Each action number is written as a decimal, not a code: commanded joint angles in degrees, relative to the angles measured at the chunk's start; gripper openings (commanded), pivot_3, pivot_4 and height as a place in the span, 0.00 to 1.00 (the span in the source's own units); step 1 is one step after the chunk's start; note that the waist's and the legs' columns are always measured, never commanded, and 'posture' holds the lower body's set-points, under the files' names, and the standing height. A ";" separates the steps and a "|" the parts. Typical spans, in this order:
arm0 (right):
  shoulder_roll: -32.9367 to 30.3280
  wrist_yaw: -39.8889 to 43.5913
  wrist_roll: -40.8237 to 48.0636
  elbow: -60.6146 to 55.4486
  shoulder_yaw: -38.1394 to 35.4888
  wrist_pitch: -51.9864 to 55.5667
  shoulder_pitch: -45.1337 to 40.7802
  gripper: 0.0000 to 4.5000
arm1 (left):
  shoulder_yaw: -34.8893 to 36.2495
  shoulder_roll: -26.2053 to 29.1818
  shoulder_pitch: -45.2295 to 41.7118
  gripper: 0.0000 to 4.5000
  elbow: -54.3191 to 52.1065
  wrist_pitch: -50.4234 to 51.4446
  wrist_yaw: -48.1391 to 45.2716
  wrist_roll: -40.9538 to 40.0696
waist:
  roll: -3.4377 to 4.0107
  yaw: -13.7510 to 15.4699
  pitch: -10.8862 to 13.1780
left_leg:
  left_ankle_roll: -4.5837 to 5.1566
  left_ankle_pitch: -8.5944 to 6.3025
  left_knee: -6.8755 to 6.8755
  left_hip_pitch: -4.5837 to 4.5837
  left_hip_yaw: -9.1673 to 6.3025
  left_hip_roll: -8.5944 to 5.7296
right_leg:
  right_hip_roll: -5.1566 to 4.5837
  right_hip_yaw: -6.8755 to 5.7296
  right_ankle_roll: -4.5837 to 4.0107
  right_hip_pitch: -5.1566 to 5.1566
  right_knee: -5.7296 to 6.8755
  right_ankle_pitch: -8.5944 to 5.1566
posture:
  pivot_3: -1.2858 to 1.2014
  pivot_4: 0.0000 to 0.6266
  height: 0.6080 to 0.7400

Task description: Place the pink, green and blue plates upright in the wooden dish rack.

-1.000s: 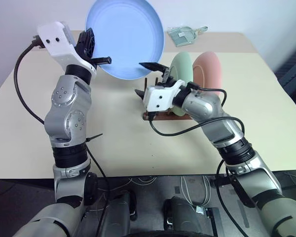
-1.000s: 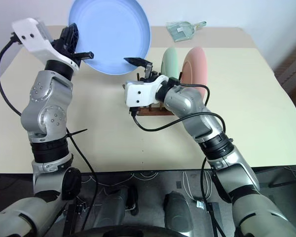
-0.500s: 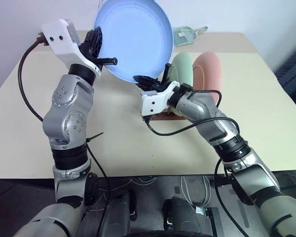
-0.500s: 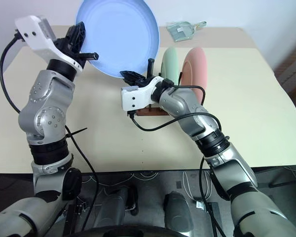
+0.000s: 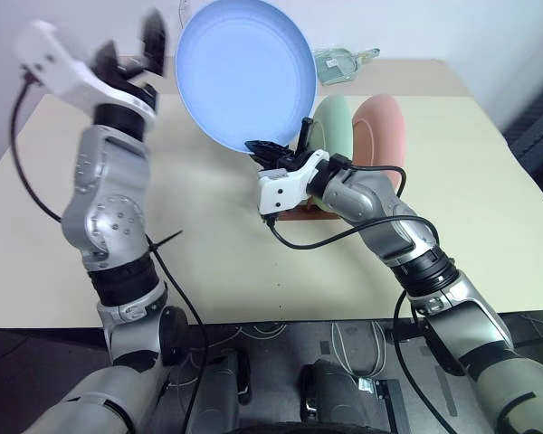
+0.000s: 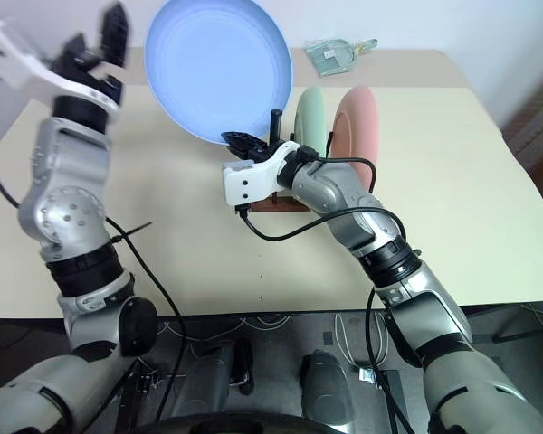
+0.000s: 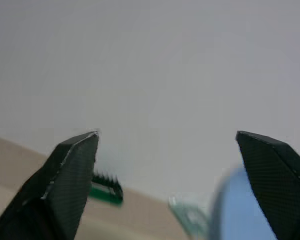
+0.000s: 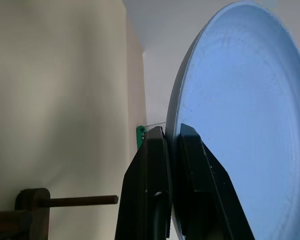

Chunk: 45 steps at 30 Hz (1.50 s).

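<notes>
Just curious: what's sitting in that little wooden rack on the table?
The green plate and pink plate stand upright in the wooden dish rack. The right gripper and its arm cover much of the rack's base.

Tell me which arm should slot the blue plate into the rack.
Right. Its gripper is clamped on the blue plate, just above the wooden dish rack; the left gripper stands open, clear of the plate.

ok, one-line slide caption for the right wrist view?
Right gripper fingers pinch the blue plate by its rim, a wooden dish rack peg nearby.
</notes>
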 commanded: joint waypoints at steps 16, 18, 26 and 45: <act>10.15 11.22 58.52 -27.80 -22.75 36.52 -1.61 0.00 | -8.85 18.97 18.22 0.99 15.16 -6.86 -20.50 13.10 | -0.03 0.15 -0.03 | -0.01 0.00 -0.08 -0.06 -0.06 -0.02 | 0.03 -0.06 -0.01 -0.06 0.01 0.00 | 0.52 0.24 0.97; 10.76 10.26 68.15 -31.99 -24.86 44.18 -0.18 0.00 | -12.37 20.23 22.38 0.99 11.99 -6.42 -27.99 11.19 | -0.02 -0.09 -0.03 | -0.02 -0.01 -0.14 -0.06 -0.02 -0.02 | 0.03 -0.04 -0.01 -0.11 0.01 0.00 | 0.52 0.24 0.97; 13.04 0.01 80.90 -33.26 -28.74 55.56 4.10 0.00 | -18.35 23.63 33.20 0.99 0.67 -5.43 -42.81 7.44 | 0.05 -0.04 0.00 | -0.21 -0.09 -0.27 -0.02 0.01 0.01 | -0.03 -0.03 -0.11 -0.21 0.00 0.05 | 0.52 0.24 0.97; 18.58 -19.63 91.53 -27.53 -33.60 61.38 5.77 0.00 | -21.48 23.38 34.71 0.99 -0.59 -6.38 -48.00 8.22 | 0.08 0.01 0.00 | -0.07 -0.01 -0.35 -0.09 0.06 0.00 | -0.03 0.01 -0.11 -0.34 -0.01 0.05 | 0.52 0.24 0.97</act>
